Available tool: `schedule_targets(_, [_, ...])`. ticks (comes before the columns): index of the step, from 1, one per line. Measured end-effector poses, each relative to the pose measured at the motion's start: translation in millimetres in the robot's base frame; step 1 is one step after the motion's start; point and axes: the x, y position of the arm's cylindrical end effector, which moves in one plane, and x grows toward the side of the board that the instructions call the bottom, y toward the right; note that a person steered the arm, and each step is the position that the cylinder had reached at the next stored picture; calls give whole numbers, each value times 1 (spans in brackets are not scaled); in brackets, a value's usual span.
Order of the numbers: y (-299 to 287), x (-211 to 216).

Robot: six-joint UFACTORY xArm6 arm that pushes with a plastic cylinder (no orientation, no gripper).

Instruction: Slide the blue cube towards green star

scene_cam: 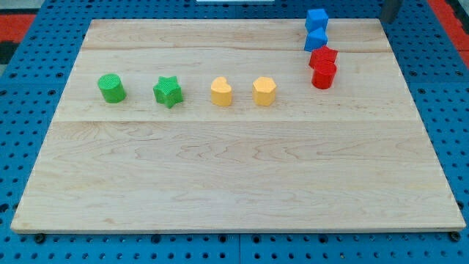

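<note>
Blue cube (316,18) far from green star (168,92); tip seen

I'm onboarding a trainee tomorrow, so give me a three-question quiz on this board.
1. True or false: the green star lies between the green cylinder and the two yellow blocks.
2. How many blue blocks sit at the view's top right? A) one B) two C) three
3. Fill in: the dark shape at the view's top right corner is cut off above, but my tip is ____.

Key: 1 true. 2 B, blue blocks, just above the red blocks. 3 visible.
</note>
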Motion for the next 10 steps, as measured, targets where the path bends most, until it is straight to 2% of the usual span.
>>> schedule_targets(3, [-9,-1])
schedule_targets(4, [-42,-1])
schedule_targets(5, [-109,0])
schedule_targets(6, [-144,-1])
schedule_targets(8, [-297,7])
schedule_targets(10, [-312,65])
